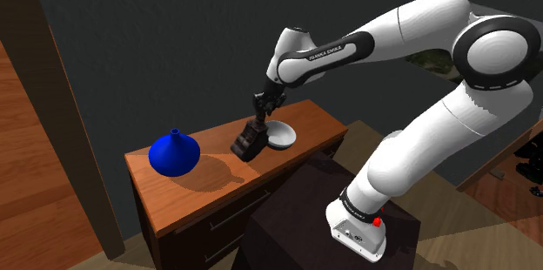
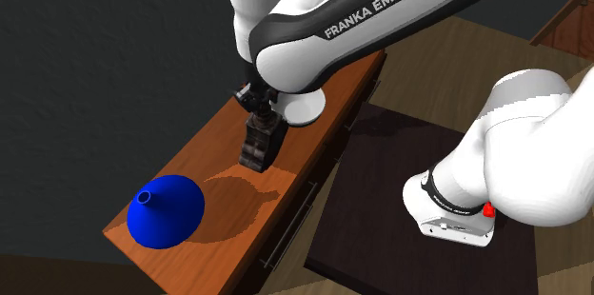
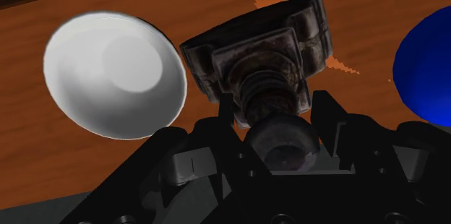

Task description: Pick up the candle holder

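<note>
— Where is the dark, worn, square-based candle holder to be found?
— It is seen tilted over the brown wooden dresser top, with its rounded upper end clamped between the fingers of the black gripper. Whether its base is touching the wood cannot be told.
— What is set around it?
— A plain white round bowl is placed just beside it, toward the shoulder view's right. A glossy blue narrow-necked vase is stood well apart, toward the left.
</note>
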Robot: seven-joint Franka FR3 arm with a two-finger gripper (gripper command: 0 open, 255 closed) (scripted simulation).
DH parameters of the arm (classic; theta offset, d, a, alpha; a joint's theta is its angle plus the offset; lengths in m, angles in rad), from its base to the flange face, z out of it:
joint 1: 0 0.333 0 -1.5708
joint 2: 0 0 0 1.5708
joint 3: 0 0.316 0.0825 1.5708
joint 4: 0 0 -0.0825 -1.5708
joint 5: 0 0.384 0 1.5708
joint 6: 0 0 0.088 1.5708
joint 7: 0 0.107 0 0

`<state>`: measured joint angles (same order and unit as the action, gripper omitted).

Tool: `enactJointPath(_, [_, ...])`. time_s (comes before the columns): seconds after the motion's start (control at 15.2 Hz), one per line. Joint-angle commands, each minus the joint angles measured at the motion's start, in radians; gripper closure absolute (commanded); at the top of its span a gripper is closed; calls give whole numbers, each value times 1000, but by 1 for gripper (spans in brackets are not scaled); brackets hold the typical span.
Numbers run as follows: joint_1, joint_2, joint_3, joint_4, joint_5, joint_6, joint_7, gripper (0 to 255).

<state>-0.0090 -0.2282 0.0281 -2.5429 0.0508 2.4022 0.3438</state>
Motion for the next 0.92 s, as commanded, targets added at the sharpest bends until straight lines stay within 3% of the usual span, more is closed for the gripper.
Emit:
enactJointPath(0.0, [0, -15, 0, 11, -1, -25, 1, 255])
enactJointPath(0.86, [-2, -103, -2, 104, -5, -206, 7, 255])
